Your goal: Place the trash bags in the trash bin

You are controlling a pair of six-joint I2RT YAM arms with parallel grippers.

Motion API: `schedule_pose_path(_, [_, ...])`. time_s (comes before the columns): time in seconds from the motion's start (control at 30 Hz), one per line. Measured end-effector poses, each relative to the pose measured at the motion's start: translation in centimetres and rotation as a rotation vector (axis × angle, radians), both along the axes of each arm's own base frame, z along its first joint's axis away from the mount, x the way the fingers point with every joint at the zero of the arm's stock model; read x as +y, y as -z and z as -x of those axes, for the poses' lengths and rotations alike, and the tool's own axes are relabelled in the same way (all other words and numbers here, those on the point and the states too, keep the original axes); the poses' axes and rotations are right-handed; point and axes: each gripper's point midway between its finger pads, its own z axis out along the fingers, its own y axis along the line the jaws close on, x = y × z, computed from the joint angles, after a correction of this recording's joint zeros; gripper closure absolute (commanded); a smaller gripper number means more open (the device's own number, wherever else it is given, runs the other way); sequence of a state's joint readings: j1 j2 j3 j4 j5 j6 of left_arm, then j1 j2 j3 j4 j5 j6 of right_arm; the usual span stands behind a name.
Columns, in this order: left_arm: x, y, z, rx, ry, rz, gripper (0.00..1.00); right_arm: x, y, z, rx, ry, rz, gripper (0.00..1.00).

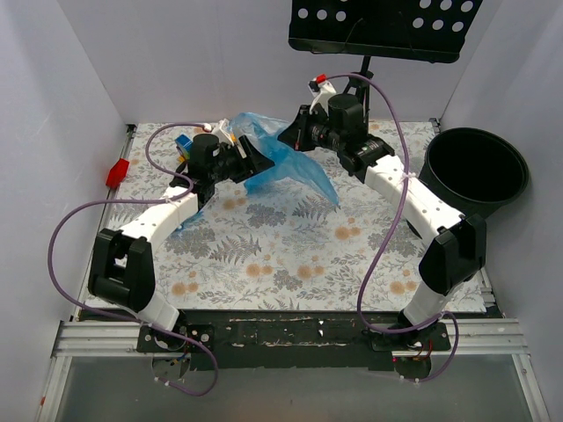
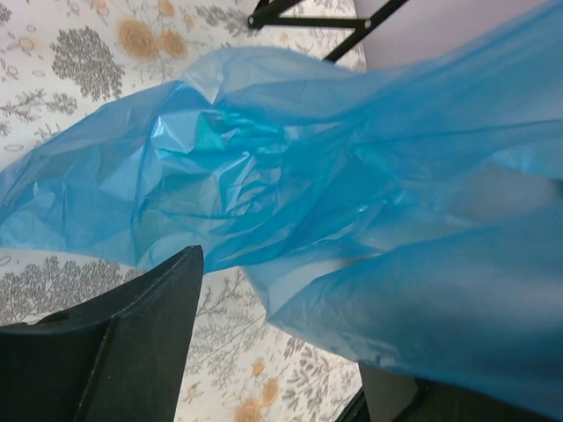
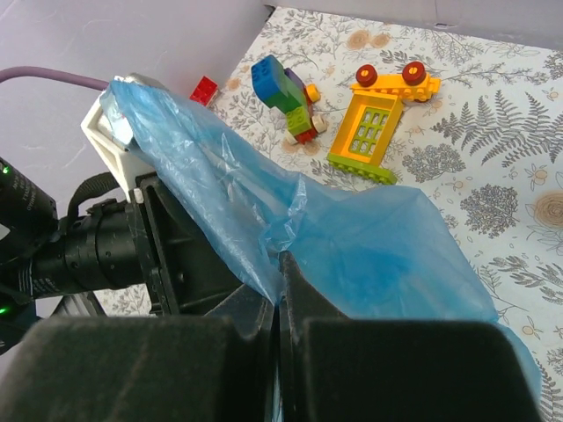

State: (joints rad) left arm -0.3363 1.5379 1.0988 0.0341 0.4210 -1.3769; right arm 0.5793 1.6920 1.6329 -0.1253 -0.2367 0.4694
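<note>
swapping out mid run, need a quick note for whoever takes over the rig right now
Right gripper: shut on the trash bag, held up between both grippers.
Left gripper: fingers apart, bag film draped between them, not clamped.
Trash bin: at the right edge, nothing visible inside.
Done: bag lifted. Left: carry it to the bin and release; a second blue piece lies by the left forearm.

Wht walls (image 1: 53,105), floral tblcloth (image 1: 290,255), music stand (image 1: 378,31)
</note>
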Motion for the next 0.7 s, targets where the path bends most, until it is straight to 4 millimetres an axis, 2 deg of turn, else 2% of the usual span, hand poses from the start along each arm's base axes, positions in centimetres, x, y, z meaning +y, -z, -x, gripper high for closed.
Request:
schedule_pose_path(0.1, [0.0,-0.5,-0.9,-0.005,-0.025,0.009,0.58,-0.1,0.0,-0.1,0.000,0.004,0.001,0.99])
schedule_pose_path(0.13, [-0.1,-0.7,-1.0,-0.006,-0.026,0.012,0.69,-0.1,0.0,-0.1,-0.001,0.006,0.001,0.99])
schedule_pose_path(0.2, [-0.2,-0.7,-1.4,-0.006,-0.027,0.009,0.97,-0.2,0.0,-0.2,-0.002,0.012,0.003,0.99])
schedule_pose_path(0.23, [-0.2,-0.7,-1.5,-0.003,-0.028,0.002,1.00,-0.2,0.0,-0.3,-0.004,0.016,0.005,0.99])
schedule_pose_path(0.37, [0.7,-0.1,-1.6,0.017,-0.043,-0.060,1.00,-0.7,0.0,-1.0,-0.028,0.045,0.013,0.99])
schedule_pose_path(0.43, [1.9,0.5,-1.5,0.031,-0.055,-0.093,1.00,-1.0,0.1,-1.3,-0.039,0.054,0.022,0.99])
schedule_pose_path(0.53, [4.8,1.1,-1.6,0.047,-0.092,-0.148,1.00,-1.9,0.5,-2.0,-0.073,0.077,0.046,0.99])
schedule_pose_path(0.63, [8.7,1.2,-1.1,0.068,-0.116,-0.197,1.00,-4.1,2.3,-2.3,-0.098,0.117,0.105,0.99])
schedule_pose_path(0.7, [10.5,1.2,-0.3,0.077,-0.094,-0.221,1.00,-5.6,3.4,-2.5,-0.102,0.143,0.142,0.99])
